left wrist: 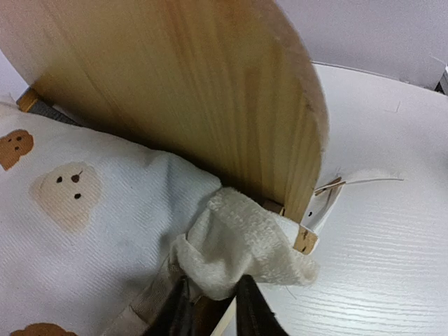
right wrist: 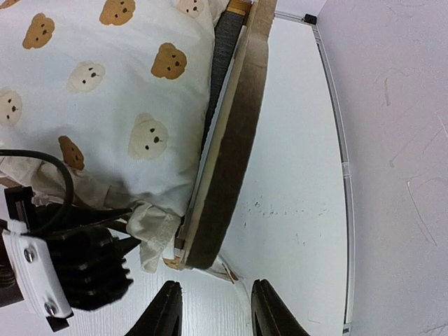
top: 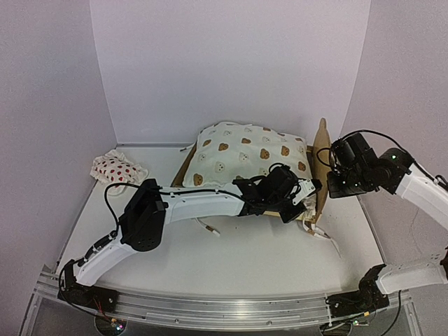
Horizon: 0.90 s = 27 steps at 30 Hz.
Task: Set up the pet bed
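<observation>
Pet bed (top: 321, 147) sits at the back centre of the table (top: 266, 252), with its plywood headboard (right wrist: 231, 161) standing upright on the right-hand end. The bear-print cushion (top: 245, 157) lies on the frame and covers most of it. A strip of the dark grey felt base (right wrist: 225, 42) shows between cushion and headboard.

Left gripper (left wrist: 213, 311): the arm reaches across to the near right corner of the bed. Jaws are drawn close together. The cushion's fleecy corner (left wrist: 241, 245) is bunched right at the fingertips and looks pinched between them, pressed against the lower edge of the headboard. How firm the pinch is cannot be told. The right wrist view shows the same thing, with the black finger tip at the bunched corner.

Right gripper (right wrist: 213, 308): jaws stand apart with nothing between them and touch nothing. It hovers over bare table just beside the near end of the headboard.

A white tie (left wrist: 350, 178) trails loose on the table past the headboard's corner. The strawberry pillow (top: 115, 170) lies well apart, at the far left of the table.
</observation>
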{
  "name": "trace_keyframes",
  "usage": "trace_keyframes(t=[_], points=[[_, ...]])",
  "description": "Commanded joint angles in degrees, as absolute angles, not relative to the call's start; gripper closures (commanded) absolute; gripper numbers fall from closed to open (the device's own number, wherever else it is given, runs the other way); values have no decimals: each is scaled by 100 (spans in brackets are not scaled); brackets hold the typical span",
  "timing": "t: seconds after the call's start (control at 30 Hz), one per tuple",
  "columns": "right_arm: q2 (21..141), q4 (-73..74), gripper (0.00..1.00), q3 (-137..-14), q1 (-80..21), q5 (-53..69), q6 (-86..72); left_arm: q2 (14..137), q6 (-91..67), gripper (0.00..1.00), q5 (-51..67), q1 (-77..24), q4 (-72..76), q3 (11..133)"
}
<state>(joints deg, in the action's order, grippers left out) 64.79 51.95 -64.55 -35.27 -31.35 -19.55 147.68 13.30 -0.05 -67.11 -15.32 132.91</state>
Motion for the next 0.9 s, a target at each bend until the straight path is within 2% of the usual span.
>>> trace_keyframes(t=[0.0, 0.03, 0.07, 0.27, 0.43, 0.63, 0.87], points=[[6349, 5263, 65, -6412, -3493, -3070, -1942, 14676, 1358, 93, -185, -6519, -1012, 13289], [6339, 5264, 65, -6412, -3496, -3059, -1943, 14621, 1349, 98, -105, -6519, -977, 13243], [6326, 5270, 65, -6414, -3490, -3051, -1944, 14571, 1338, 99, -65, -6520, -916, 13172], [6285, 5305, 65, -6463, -3489, -3006, -1949, 14245, 1163, 100, 254, -6517, -647, 12853], [6193, 5337, 63, -6522, -3490, -2864, -1915, 13910, 908, 100, -160, -6515, -550, 12766], [5965, 5327, 57, -6658, -3489, -1966, -1574, 13311, 486, 100, -562, -6389, -433, 12502], [5883, 5257, 57, -6650, -3489, -757, -1263, 12771, 268, 100, -486, -6181, -444, 12270]])
